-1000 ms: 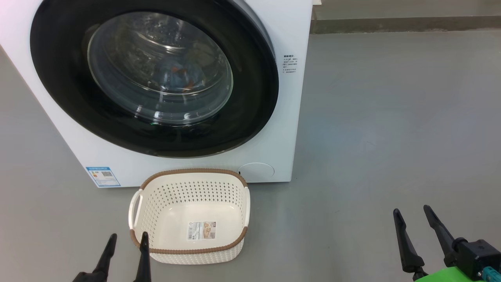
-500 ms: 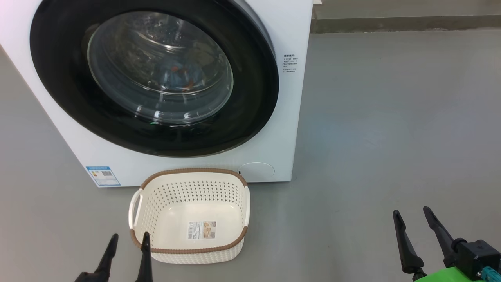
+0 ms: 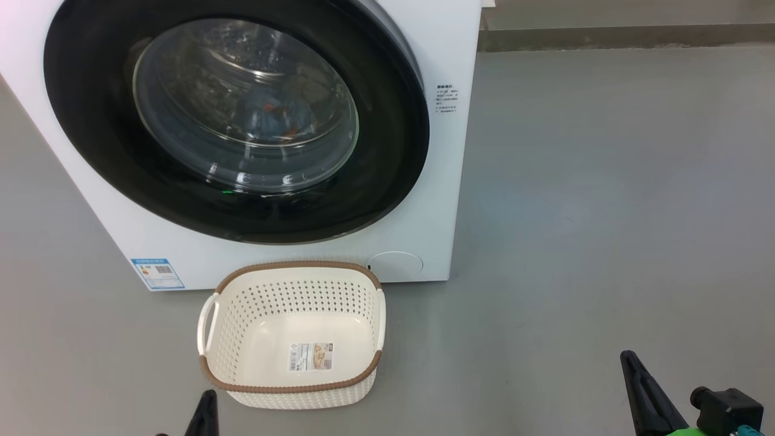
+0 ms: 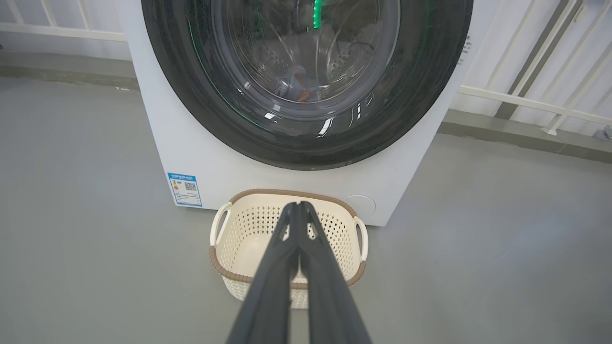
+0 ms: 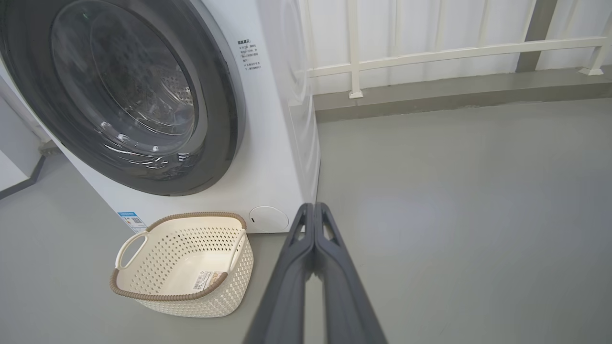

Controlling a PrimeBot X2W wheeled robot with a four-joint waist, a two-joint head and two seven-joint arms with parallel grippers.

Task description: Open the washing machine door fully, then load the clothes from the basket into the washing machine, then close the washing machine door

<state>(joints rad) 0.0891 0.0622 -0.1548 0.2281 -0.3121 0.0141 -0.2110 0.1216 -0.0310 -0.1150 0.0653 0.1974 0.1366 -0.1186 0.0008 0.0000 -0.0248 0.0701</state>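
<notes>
Grey floor lies smooth under us and runs back to a low kerb. Nearest to us, our left hand has its two dark fingers pressed together at the tips with nothing between them. It hangs above the floor on our side of the basket, and in the left wrist view it points over it. Our right hand is likewise closed tip to tip on nothing, well off to the right over the floor.

Next comes the basket, cream with a brown rim, standing upright on the floor just before the washing machine. A paper label shows on its bottom, and its far edge is close to the machine's front.

Low on that white front we see a blue sticker at the left and a round flap at the right, just behind the basket's far right corner. Above them the door sits shut against the front, its wide black rim ringing the bulging glass. Through the glass we make out the clothes, a blue heap with orange marks, low in the steel drum. Farthest off, in the right wrist view, a white railing stands along the wall behind the machine.
</notes>
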